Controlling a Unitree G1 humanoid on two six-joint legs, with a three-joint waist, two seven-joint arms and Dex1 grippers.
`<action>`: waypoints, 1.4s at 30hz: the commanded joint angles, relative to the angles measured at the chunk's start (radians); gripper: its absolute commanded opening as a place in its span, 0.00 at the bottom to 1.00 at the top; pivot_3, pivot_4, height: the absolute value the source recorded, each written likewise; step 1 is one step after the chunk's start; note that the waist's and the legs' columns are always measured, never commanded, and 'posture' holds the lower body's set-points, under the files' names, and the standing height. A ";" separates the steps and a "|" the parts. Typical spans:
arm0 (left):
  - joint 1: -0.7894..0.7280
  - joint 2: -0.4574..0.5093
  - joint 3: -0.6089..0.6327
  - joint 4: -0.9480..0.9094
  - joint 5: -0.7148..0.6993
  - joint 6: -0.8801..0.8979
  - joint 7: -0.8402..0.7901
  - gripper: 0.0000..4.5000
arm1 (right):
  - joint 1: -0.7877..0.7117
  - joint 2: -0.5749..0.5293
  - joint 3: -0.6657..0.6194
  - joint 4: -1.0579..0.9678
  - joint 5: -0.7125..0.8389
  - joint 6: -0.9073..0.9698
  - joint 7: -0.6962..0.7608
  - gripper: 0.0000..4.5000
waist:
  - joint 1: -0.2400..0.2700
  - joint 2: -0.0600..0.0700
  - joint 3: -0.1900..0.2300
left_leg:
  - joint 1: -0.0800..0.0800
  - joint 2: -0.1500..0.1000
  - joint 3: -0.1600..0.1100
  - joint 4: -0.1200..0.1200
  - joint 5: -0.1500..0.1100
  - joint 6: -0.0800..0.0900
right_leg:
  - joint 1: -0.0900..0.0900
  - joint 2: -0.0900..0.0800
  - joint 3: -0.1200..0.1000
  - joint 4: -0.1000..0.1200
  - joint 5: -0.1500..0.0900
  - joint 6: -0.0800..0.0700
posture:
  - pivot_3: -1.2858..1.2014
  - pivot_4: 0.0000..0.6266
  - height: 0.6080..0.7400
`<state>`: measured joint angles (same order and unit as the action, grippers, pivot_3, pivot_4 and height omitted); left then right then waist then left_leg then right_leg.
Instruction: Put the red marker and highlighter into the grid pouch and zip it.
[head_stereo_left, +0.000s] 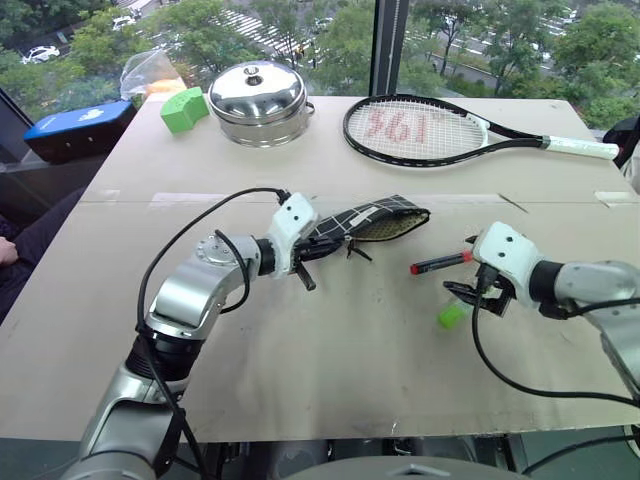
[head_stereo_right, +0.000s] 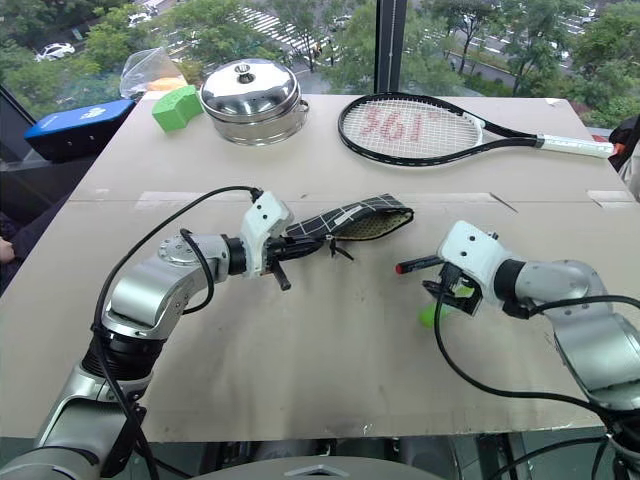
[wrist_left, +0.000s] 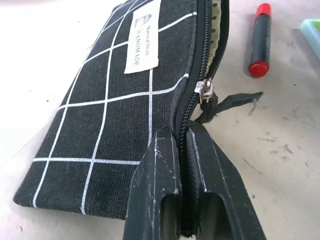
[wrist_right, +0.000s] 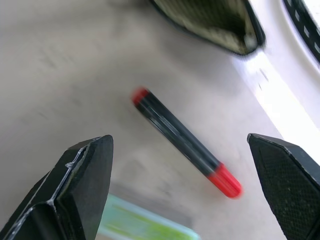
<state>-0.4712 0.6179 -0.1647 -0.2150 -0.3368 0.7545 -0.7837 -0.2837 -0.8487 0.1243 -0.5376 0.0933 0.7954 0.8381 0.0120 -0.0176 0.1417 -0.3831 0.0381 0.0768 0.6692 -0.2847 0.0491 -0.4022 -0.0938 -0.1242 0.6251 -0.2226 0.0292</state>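
Head views: left gripper (head_stereo_left: 305, 262) is clamped on the zipper end of the grid pouch (head_stereo_left: 375, 222), holding it mid-table w/ the mouth gaping toward the right side. Right gripper (head_stereo_left: 478, 291) hangs spread wide, empty, over the red marker (head_stereo_left: 440, 263) and the highlighter (head_stereo_left: 452, 313), both lying loose on the table (head_stereo_left: 350, 380) right of centre. Risk: both pens sit close together, so a descent a bit off could nudge the highlighter or roll the marker toward the near edge. Room: plenty of bare top in front; steel pot (head_stereo_left: 260, 100), green block (head_stereo_left: 184, 108) and tennis racket (head_stereo_left: 440, 130) sit along the far edge, well apart.

Left wrist view: fingers (wrist_left: 160, 195) pinch the pouch seam right behind the zipper slider (wrist_left: 202, 90); pull cord (wrist_left: 227, 102) trails beside it. Risk: thin grip on fabric, so pouch may slip or fold when a pen is pushed in.

Right wrist view: marker lies diagonally betw. the wide-apart fingers (wrist_right: 82, 185), highlighter near one finger. Marker isn't square to the jaws, so I judge closing now could spin it away.
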 joint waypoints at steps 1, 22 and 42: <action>0.013 0.030 0.027 -0.045 -0.006 -0.026 -0.027 0.00 | -0.116 -0.011 0.073 0.215 -0.029 -0.183 0.089 0.97 | -0.002 0.000 0.000 | 0.000 0.000 0.000 0.000 0.000 -0.001 | 0.000 0.000 0.000 0.000 0.000 0.000 | 0.52 0.24 1.00; 0.072 0.025 0.075 -0.134 -0.019 0.015 0.046 0.00 | -0.258 -0.019 0.097 0.399 -0.093 -0.328 0.298 0.05 | 0.006 -0.001 0.003 | 0.000 0.000 -0.002 0.001 0.001 -0.002 | 0.003 -0.003 0.000 0.000 0.001 -0.001 | 0.52 0.24 1.00; -0.012 -0.057 -0.041 -0.111 0.005 0.020 0.034 0.00 | -0.521 0.104 0.456 0.232 -0.542 -0.167 0.102 0.05 | -0.002 0.000 0.004 | 0.001 0.000 -0.001 0.001 0.003 -0.004 | 0.002 0.000 -0.001 0.000 0.001 -0.001 | 0.52 0.24 1.00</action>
<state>-0.4734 0.5703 -0.1986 -0.2777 -0.3357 0.7887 -0.7517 -0.7539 -0.7682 0.5660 -0.3175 -0.4071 0.6680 0.9509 0.0096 -0.0178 0.1461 -0.3823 0.0382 0.0764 0.6698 -0.2818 0.0445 -0.4006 -0.0934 -0.1248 0.6256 -0.2219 0.0284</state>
